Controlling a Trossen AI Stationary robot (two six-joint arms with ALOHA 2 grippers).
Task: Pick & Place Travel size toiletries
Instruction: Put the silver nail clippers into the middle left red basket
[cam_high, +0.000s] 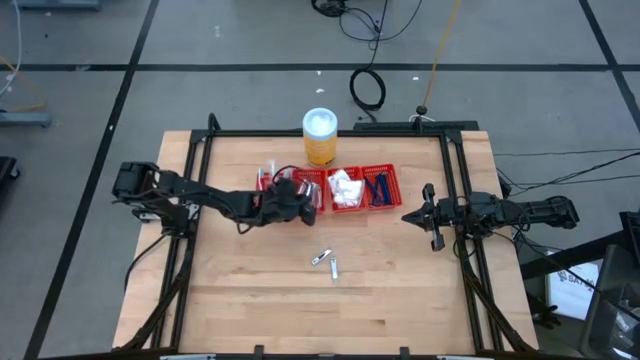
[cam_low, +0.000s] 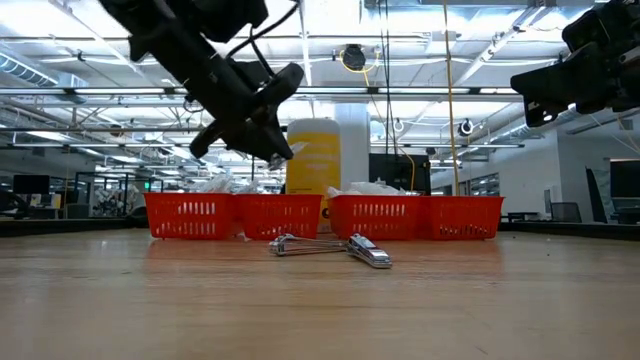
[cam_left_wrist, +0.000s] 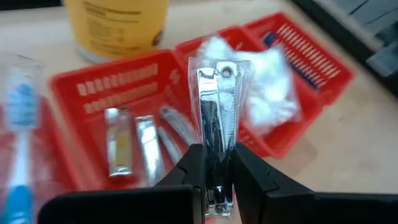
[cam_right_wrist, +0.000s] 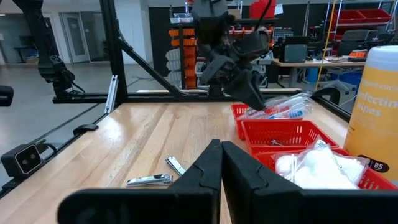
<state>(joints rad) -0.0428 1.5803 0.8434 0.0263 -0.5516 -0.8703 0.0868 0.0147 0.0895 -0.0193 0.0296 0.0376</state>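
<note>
The left claw (cam_left_wrist: 214, 177), clamped on a wrapped nail clipper (cam_left_wrist: 214, 118), hangs over the red tray (cam_left_wrist: 81, 81) mid-placing, so lowering and release into the clipper compartment seem next, while the right claw (cam_right_wrist: 221, 162), fingers together, waits at the right.

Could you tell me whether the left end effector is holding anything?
Yes: the left end effector is shut on a wrapped nail clipper above the red tray.

We see bright, even overhead light and faint shadows; the toothbrush (cam_left_wrist: 20, 146) blurs close to the left wrist camera.
</note>
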